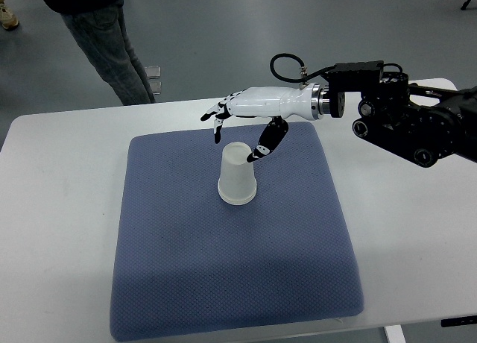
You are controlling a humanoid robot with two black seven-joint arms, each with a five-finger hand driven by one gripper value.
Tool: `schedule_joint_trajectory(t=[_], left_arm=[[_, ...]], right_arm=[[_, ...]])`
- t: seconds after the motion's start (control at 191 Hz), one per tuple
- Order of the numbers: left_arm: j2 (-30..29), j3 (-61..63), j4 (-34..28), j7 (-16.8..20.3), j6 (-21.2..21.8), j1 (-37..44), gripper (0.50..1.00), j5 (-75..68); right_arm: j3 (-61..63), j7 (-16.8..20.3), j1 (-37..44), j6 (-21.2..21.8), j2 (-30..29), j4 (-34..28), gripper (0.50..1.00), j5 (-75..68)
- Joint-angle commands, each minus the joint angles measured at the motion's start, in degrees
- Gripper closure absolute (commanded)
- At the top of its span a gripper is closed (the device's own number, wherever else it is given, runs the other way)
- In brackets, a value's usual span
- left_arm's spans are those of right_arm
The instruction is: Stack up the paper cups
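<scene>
Paper cup (238,177): one, white, inverted, long axis upright, on the blue pad (186,283) atop the counter (59,149).
Right hand (242,123): hovering over the cup's base; cup lies at 6 o'clock from the fingers (218,116), which are spread, thumb tip apparently at the cup's upper edge, contact uncertain.
Left hand: absent.

Person (100,37): cut off above the waist by top edge. Shoe (7,16): cropped at left edge. Right arm (417,123): runs off right edge. Table (59,209): near corners out of frame.
</scene>
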State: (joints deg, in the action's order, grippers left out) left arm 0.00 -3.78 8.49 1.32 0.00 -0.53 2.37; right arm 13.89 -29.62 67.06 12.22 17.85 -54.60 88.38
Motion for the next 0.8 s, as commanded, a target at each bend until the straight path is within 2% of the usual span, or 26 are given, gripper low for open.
schedule_joint_trajectory(t=[0.0,0.335,0.586,0.795], left_arm=[[0.00,0.00,0.03,0.00,0.00,0.01,0.500,0.00],[0.00,0.00,0.03,0.00,0.00,0.01,0.500,0.00],[0.00,0.00,-0.05,0.00,0.00,0.01,0.500,0.00],[0.00,0.00,0.03,0.00,0.00,0.01,0.500,-0.08]], right_arm=[[2.11,0.00,0.62,0.43,0.87,0.46,0.589,-0.49],[9.93,0.09,1.06,3.33,1.22,6.88,0.589,-10.86],[10.63,0.18,0.88,3.25,1.14,12.24,0.589,-29.93],[10.90,0.18,0.36,-1.59,0.52,13.21,0.589,-52.77]])
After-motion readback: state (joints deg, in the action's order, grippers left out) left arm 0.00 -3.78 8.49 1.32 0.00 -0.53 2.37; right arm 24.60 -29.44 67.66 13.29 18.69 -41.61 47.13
